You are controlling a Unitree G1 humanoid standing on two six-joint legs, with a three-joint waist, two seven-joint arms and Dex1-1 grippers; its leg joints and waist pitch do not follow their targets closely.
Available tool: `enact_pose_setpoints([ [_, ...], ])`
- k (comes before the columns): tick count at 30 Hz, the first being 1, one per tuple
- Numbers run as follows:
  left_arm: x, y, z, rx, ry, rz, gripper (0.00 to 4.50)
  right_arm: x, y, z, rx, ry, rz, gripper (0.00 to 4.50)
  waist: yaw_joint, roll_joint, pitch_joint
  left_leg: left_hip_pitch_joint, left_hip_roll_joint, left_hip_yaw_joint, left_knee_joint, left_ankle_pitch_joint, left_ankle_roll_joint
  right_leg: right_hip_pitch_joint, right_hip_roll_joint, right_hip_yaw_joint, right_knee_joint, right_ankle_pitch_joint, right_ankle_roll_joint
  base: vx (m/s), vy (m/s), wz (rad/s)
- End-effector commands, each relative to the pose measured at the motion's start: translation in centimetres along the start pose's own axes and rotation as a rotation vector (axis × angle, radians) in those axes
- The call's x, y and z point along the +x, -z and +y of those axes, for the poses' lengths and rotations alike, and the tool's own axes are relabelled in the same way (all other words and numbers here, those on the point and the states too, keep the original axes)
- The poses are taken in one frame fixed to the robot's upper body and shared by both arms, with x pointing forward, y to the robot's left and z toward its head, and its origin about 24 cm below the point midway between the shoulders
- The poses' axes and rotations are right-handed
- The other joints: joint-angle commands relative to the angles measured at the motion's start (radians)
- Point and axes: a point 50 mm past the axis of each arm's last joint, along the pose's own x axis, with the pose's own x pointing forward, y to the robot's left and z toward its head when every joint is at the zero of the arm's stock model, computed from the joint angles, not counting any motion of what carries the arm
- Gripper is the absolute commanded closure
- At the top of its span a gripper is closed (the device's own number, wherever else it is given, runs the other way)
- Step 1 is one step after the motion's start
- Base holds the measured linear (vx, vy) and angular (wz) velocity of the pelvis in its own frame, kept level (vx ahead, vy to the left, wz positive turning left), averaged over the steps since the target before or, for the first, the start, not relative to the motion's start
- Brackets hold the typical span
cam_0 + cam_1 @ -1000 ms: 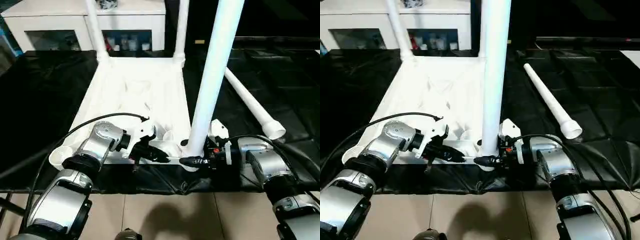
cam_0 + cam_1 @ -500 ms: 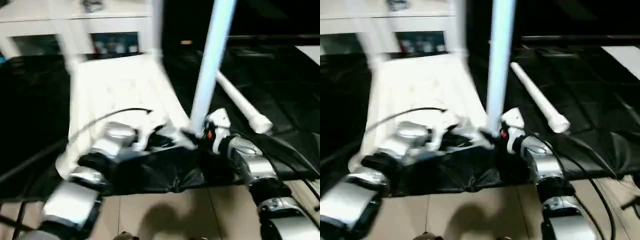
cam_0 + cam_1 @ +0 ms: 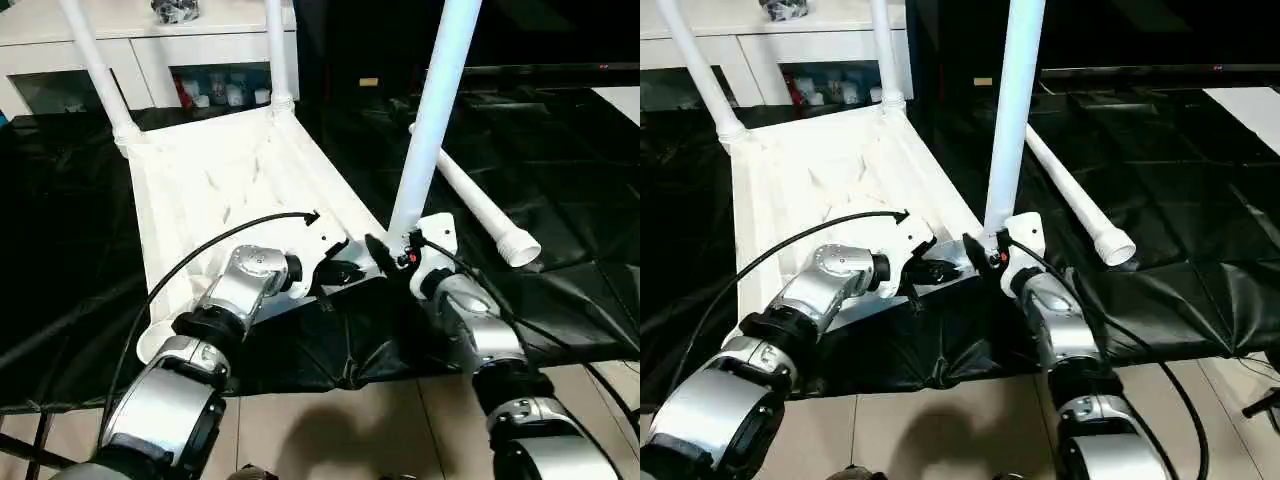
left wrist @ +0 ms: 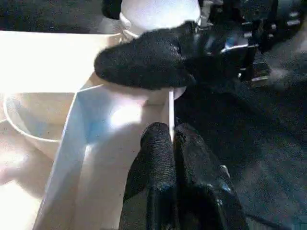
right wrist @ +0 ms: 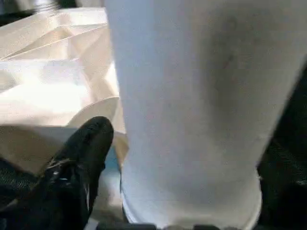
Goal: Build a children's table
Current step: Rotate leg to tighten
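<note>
Three legs stand in the upturned children's table [image 3: 220, 170] on the black sheet; one leg [image 3: 480, 205] lies beside it. Left pincer [image 4: 171, 143], fingers together, pinches its near rim. Right pincer [image 3: 385, 250] straddles the nearest leg [image 3: 435, 110], grip uncertain; an unseated leg could topple.

Your left gripper [image 3: 345, 270] is pinched shut, silver forearm angled in toward the middle. Your right gripper [image 3: 385, 252] points back at it, tips nearly meeting.
</note>
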Motion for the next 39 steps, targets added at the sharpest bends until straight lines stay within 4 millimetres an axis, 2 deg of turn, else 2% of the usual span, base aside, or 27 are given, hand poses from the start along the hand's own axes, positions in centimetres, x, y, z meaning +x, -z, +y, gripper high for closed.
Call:
enact_pose_setpoints([
  [1, 0.2, -1.9, -0.6, 0.049, 0.083, -0.118, 4.5, -0.1, 0.6, 0.9, -0.016, -0.11, 0.032, 0.55, 0.003, -0.019, -0.071, 0.009, 0.04, -0.018, -0.058, -0.199, 0.094, 0.055, -0.065, 0.046, -0.067, -0.253, -0.217, 0.0, 0.0, 0.0],
  [7, -1.5, -1.0, -0.3, 0.085, 0.185, -0.079, 4.5, -2.1, 0.5, 1.1, -0.082, -0.456, 0.089, 0.55, 0.016, -0.017, -0.07, 0.011, 0.044, -0.017, -0.057, -0.218, 0.103, 0.052, -0.064, 0.047, -0.066, -0.262, -0.219, 0.0, 0.0, 0.0],
  [12, -2.1, -0.8, -0.3, 0.109, 0.255, -0.048, 4.5, -3.1, 0.3, 1.3, -0.116, -0.64, 0.138, 0.55, 0.028, -0.017, -0.07, 0.016, 0.048, -0.017, -0.057, -0.23, 0.092, 0.048, -0.066, 0.049, -0.066, -0.276, -0.225, 0.0, 0.0, 0.0],
  [14, -2.2, -0.8, -0.3, 0.112, 0.275, -0.036, 4.5, -3.3, 0.2, 1.2, -0.122, -0.699, 0.167, 0.85, 0.031, -0.017, -0.072, 0.015, 0.049, -0.018, -0.057, -0.222, 0.09, 0.049, -0.067, 0.049, -0.062, -0.259, -0.231, 0.0, 0.0, 0.0],
  [16, -2.3, -0.9, -0.3, 0.122, 0.298, -0.03, 4.5, -3.5, 0.2, 1.2, -0.124, -0.751, 0.198, 0.88, 0.035, -0.017, -0.073, 0.015, 0.051, -0.018, -0.056, -0.207, 0.092, 0.046, -0.067, 0.05, -0.059, -0.232, -0.24, 0.0, 0.0, 0.0],
  [18, -2.3, -0.9, -0.4, 0.124, 0.317, -0.03, 4.5, -3.7, 0.2, 1.2, -0.134, -0.78, 0.221, 1.1, 0.038, -0.017, -0.073, 0.013, 0.05, -0.018, -0.054, -0.201, 0.096, 0.049, -0.067, 0.048, -0.057, -0.222, -0.243, 0.0, 0.0, 0.0],
  [19, -2.3, -0.9, -0.5, 0.126, 0.334, -0.024, 4.5, -3.8, 0.3, 1.3, -0.146, -0.805, 0.241, 1.26, 0.039, -0.017, -0.073, 0.013, 0.05, -0.018, -0.054, -0.201, 0.097, 0.049, -0.068, 0.049, -0.057, -0.221, -0.244, 0.0, 0.0, 0.0],
  [22, -2.3, -0.9, -0.6, 0.138, 0.366, -0.008, 4.5, -4.0, 0.4, 1.3, -0.167, -0.841, 0.272, 1.34, 0.047, -0.017, -0.073, 0.014, 0.05, -0.018, -0.054, -0.203, 0.094, 0.048, -0.07, 0.049, -0.059, -0.236, -0.239, 0.0, 0.0, 0.0],
  [24, -2.4, -0.9, -0.5, 0.144, 0.375, -0.001, 4.5, -3.9, 0.4, 1.3, -0.168, -0.849, 0.276, 1.66, 0.048, -0.018, -0.073, 0.013, 0.051, -0.019, -0.055, -0.211, 0.085, 0.048, -0.071, 0.048, -0.06, -0.254, -0.232, 0.0, 0.0, 0.0],
  [32, -2.4, -1.0, -0.2, 0.124, 0.333, -0.018, 4.5, -3.6, 0.3, 1.5, -0.133, -0.797, 0.242, 1.78, 0.048, -0.019, -0.074, 0.012, 0.05, -0.02, -0.054, -0.204, 0.084, 0.049, -0.07, 0.048, -0.058, -0.242, -0.234, 0.0, 0.0, 0.0],
  [33, -2.2, -1.1, 0.0, 0.105, 0.296, -0.033, 4.5, -3.3, 0.4, 1.3, -0.115, -0.724, 0.223, 1.78, 0.048, -0.018, -0.072, 0.011, 0.05, -0.02, -0.055, -0.204, 0.08, 0.048, -0.071, 0.049, -0.059, -0.247, -0.232, 0.0, 0.0, 0.0],
  [34, -2.0, -1.3, 0.3, 0.081, 0.229, -0.058, 4.5, -2.5, 0.5, 0.8, -0.088, -0.557, 0.192, 1.78, 0.045, -0.017, -0.071, 0.012, 0.051, -0.021, -0.057, -0.214, 0.067, 0.046, -0.07, 0.049, -0.06, -0.27, -0.226, 0.0, 0.0, 0.0],
  [36, -1.6, -1.5, 0.4, 0.059, 0.171, -0.071, 4.5, -1.9, 0.8, 0.4, -0.069, -0.405, 0.17, 1.79, 0.037, -0.018, -0.069, 0.012, 0.049, -0.025, -0.062, -0.243, 0.038, 0.047, -0.074, 0.047, -0.065, -0.328, -0.209, 0.0, 0.0, 0.0],
  [37, -1.6, -1.5, 0.4, 0.059, 0.171, -0.071, 4.5, -1.9, 0.8, 0.4, -0.069, -0.405, 0.17, 1.8, 0.029, -0.019, -0.069, 0.012, 0.046, -0.027, -0.064, -0.26, 0.027, 0.048, -0.073, 0.045, -0.069, -0.354, -0.198, 0.0, 0.0, 0.0],
  [38, -1.3, -1.6, 0.4, 0.056, 0.145, -0.073, 4.5, -1.6, 1.0, 0.2, -0.052, -0.32, 0.164, 1.8, 0.029, -0.019, -0.069, 0.012, 0.046, -0.027, -0.064, -0.26, 0.027, 0.048, -0.073, 0.045, -0.069, -0.354, -0.198, 0.0, 0.0, 0.0],
  [39, -0.9, -1.6, 0.3, 0.044, 0.115, -0.074, 4.5, -1.3, 1.3, 0.1, -0.014, -0.239, 0.156, 1.8, 0.015, -0.019, -0.067, 0.013, 0.046, -0.026, -0.064, -0.268, 0.023, 0.044, -0.073, 0.049, -0.072, -0.357, -0.195, 0.0, 0.0, 0.0],
])
